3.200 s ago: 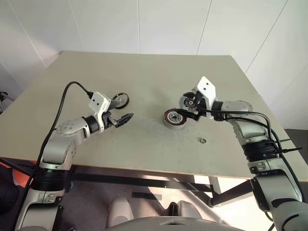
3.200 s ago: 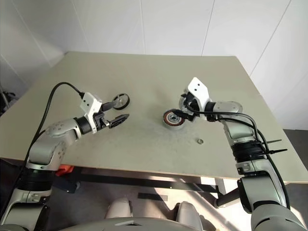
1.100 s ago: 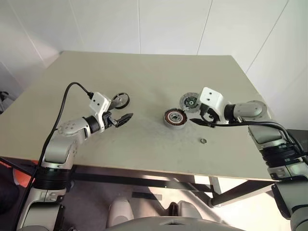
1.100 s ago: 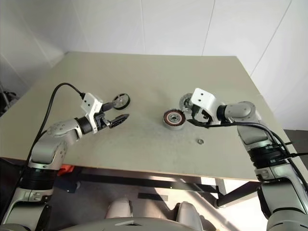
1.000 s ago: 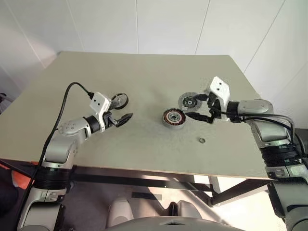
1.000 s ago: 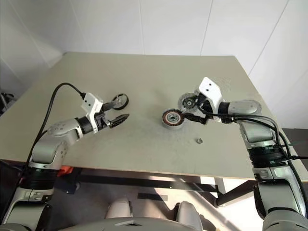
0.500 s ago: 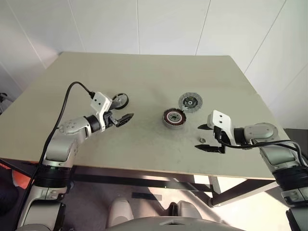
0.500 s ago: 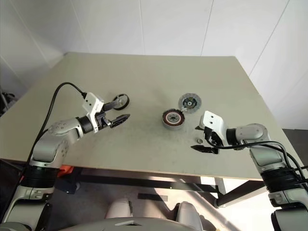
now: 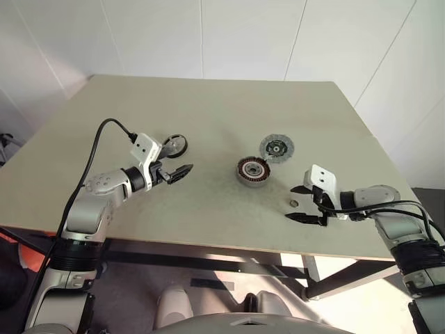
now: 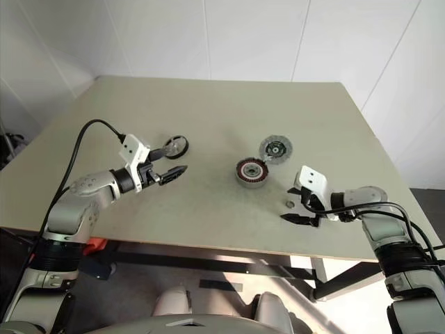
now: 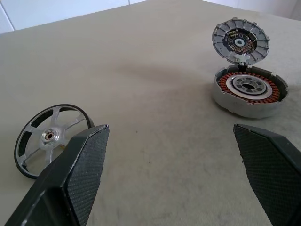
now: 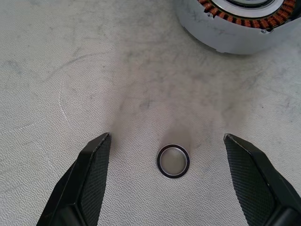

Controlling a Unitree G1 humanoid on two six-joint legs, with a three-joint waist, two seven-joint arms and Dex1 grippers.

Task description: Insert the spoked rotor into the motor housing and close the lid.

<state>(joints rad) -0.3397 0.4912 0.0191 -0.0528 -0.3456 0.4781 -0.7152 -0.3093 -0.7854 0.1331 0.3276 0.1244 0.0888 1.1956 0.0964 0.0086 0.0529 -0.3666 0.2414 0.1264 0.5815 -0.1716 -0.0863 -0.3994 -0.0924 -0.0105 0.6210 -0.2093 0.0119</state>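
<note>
The motor housing (image 9: 252, 170) is sitting mid-table with the lid (image 9: 276, 147) just behind it. The right gripper (image 9: 300, 203), fingers spread and empty, is angling down around the small washer (image 9: 293, 202) near the housing. The left gripper (image 9: 176, 172), also spread, is reaching level beside the spoked rotor (image 9: 174, 145).

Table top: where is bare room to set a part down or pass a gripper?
The far half of the table is bare, as is the stretch between the spoked rotor and the motor housing. It is crowded where housing, lid, washer and open right gripper cluster.
</note>
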